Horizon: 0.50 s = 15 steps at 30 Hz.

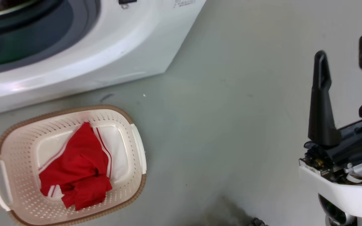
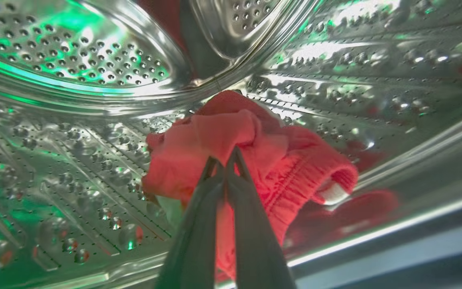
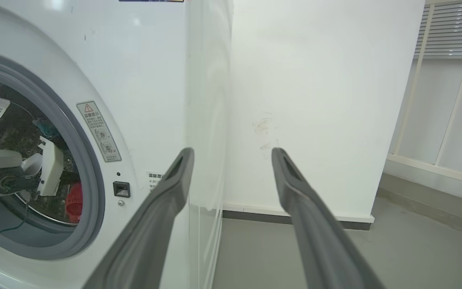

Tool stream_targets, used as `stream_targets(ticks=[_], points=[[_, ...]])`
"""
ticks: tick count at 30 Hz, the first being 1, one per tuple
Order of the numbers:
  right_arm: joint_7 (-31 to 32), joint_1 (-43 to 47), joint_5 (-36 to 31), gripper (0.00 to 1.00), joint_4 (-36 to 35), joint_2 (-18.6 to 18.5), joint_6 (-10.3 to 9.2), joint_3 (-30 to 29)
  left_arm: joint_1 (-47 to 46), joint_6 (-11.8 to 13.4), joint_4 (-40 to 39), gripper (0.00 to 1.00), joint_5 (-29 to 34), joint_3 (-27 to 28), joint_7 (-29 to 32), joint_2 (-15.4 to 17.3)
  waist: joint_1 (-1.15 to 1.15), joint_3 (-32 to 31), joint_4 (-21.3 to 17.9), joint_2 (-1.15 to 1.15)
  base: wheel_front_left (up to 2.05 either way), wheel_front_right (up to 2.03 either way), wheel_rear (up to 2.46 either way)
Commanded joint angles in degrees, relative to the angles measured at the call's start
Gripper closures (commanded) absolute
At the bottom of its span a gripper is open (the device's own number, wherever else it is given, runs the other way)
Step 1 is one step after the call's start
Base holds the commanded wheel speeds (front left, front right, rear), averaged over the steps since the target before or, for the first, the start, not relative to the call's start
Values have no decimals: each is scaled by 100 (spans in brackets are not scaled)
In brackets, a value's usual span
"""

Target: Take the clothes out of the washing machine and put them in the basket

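Inside the washing machine's (image 1: pixel 112 47) steel drum (image 2: pixel 74 132), my left gripper (image 2: pixel 225 160) is shut on a bunched red garment (image 2: pixel 255 148) with an elastic waistband and a white tab. The right wrist view shows the washing machine (image 3: pixel 142 80), my left arm reaching through the porthole, and a bit of the red garment (image 3: pixel 73 202) in the drum. On the floor before the machine sits the cream basket (image 1: pixel 20 147), holding red clothes (image 1: pixel 77 163) with white stripes and a white panel. My right gripper (image 1: pixel 346 47) (image 3: pixel 233 154) hangs open and empty at the right, apart from both.
Grey floor (image 1: pixel 231 110) stretches right of the basket and machine. A white wall (image 3: pixel 315 100) stands just right of the machine, with a pale slatted partition (image 3: pixel 447 80) further right. The grey rubber ring (image 3: pixel 90 172) frames the porthole.
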Motion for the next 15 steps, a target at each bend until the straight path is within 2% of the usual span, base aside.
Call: stream_targets(ticks=[1,8,15], points=[[-13,82,-50,0,50,0,-2,-2,185,16,10,100,-42,16,-152,-84,0,-291,133,0,0,0,0],[-13,375,-217,0,216,0,-2,16,926,169,-106,100,-210,101,-973,-253,0,-767,300,0,0,0,0],[-13,633,-402,0,365,0,-2,54,1687,413,-399,100,-269,53,-1495,-466,0,-1259,477,0,0,0,0]])
